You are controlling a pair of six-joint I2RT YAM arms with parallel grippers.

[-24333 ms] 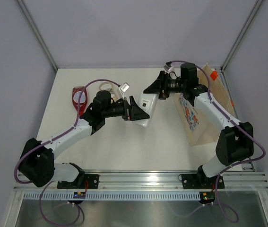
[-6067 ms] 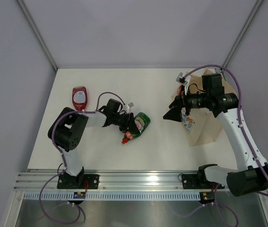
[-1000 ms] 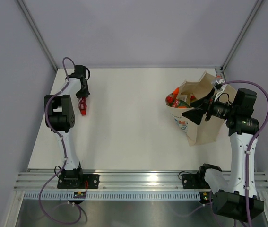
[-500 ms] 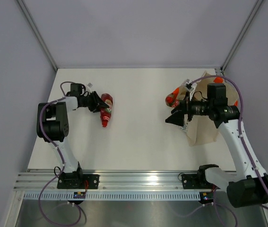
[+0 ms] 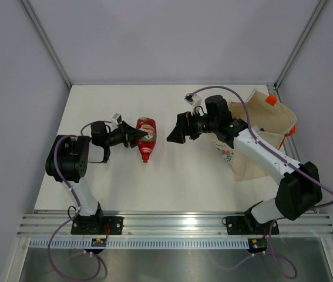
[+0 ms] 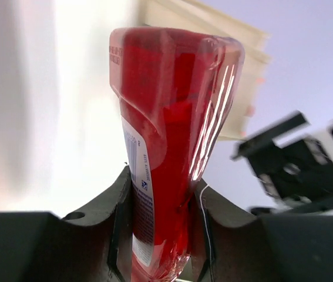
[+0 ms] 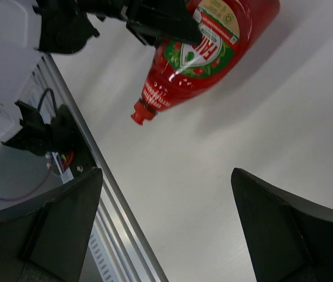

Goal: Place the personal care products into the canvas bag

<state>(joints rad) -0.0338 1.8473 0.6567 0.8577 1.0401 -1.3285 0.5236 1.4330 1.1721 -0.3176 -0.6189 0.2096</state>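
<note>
Red plastic, glossy, fills the left wrist view: the left fingers (image 6: 118,202) are clenched on the red bottle (image 6: 172,111), pinching its flat body from both sides, a white printed label on the edge nearest the left-hand pad. From above, the left fingers (image 5: 132,137) meet the red bottle (image 5: 145,133) at its wide end, with the red cap pointing toward the near edge of the tabletop (image 5: 172,182); the left arm is folded low on the left side. Just across from the bottle, apart from it, the right fingers (image 5: 175,134) stand released and spread wide, holding nothing. In the right wrist view the right fingers (image 7: 60,220) frame bare tabletop, and the red bottle (image 7: 213,41) shows beyond them, green-and-red label up, a soft shadow beside it; whether the cap touches the surface I cannot tell. Further out, the right arm reaches leftward past the canvas bag (image 5: 263,120), which stands at the right edge, mouth open, orange handles at its rim, floral print on the side facing the arm — well apart from the bottle.
</note>
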